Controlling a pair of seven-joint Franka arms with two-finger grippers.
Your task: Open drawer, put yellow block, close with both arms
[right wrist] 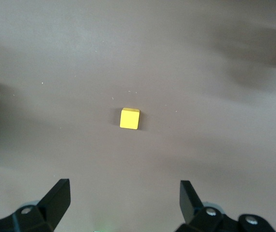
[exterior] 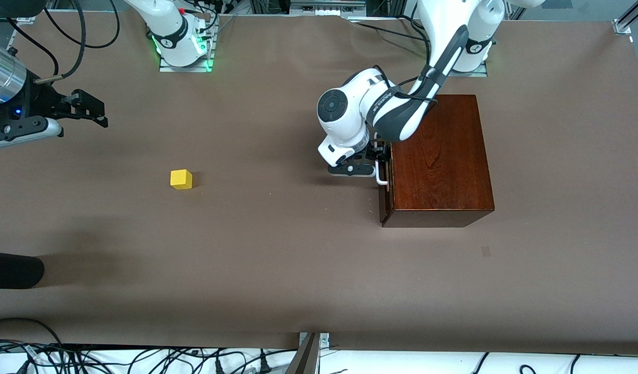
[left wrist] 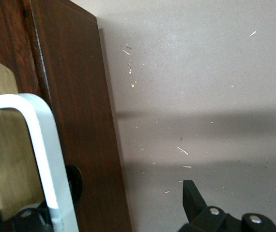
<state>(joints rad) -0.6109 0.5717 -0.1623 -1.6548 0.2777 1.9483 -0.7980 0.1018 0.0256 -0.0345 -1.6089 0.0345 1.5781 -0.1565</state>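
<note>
The yellow block (exterior: 181, 179) sits alone on the brown table (exterior: 277, 270) toward the right arm's end, well apart from everything else. Your right wrist view shows it (right wrist: 130, 119) lying flat on the table.

Toward the left arm's end stands the dark wooden box (exterior: 439, 158). Its drawer (exterior: 385, 200) looks shut or nearly so, with the white loop handle (exterior: 381, 174) on the front that faces the right arm's end.

Your left tool (exterior: 361, 162) is at that handle, fingers spread, one finger (left wrist: 198, 200) clear of the drawer front and the handle bar (left wrist: 43, 159) between them; it has not closed on anything.

Your right tool (exterior: 93, 109) waits in the air above the table's edge at the right arm's end, fully spread and empty.

No writing is readable.
</note>
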